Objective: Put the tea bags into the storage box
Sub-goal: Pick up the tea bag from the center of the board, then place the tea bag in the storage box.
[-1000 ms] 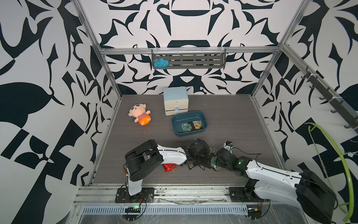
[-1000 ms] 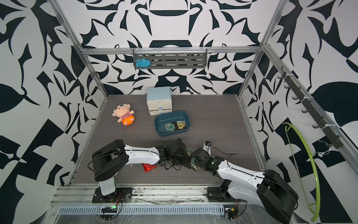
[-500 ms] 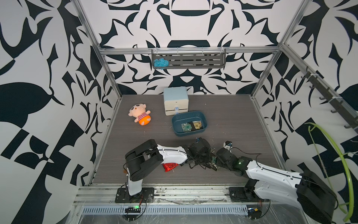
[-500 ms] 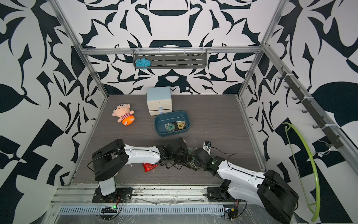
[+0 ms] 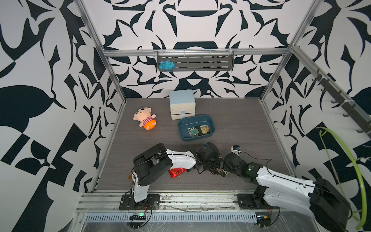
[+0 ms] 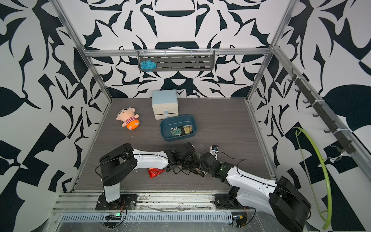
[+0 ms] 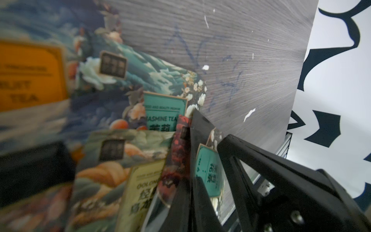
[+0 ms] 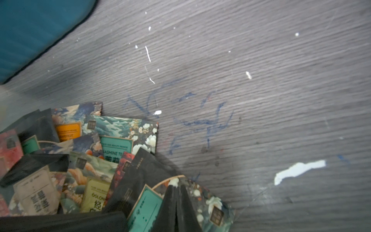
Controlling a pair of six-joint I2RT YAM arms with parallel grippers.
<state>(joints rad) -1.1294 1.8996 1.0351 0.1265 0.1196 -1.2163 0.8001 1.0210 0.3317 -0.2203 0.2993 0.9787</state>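
Note:
The tea bags lie in a heap (image 8: 112,140) at the table's front middle, where both arms meet. My left gripper (image 7: 188,136) (image 5: 217,161) is shut in the heap, and a black sachet's corner (image 7: 202,122) (image 8: 140,172) sticks out past its tips. My right gripper (image 8: 175,187) (image 5: 222,166) is shut, its tips resting on a teal-labelled sachet (image 8: 146,209) (image 7: 208,172). A red foil tea bag (image 5: 176,172) (image 6: 154,172) lies under the left forearm. The storage box (image 5: 181,128) (image 6: 163,128) stands behind, holding two tea bags (image 5: 193,131) (image 5: 203,129).
A plush doll (image 5: 145,118) lies at the back left. A pale blue drawer cabinet (image 5: 182,104) stands just behind the storage box. A wall rack (image 5: 200,63) holds blue yarn (image 5: 166,65). A green hoop (image 5: 357,164) hangs on the right wall.
The left gripper's jaws have closed inside the heap. Both arms have stayed almost in place, and the right gripper has remained shut.

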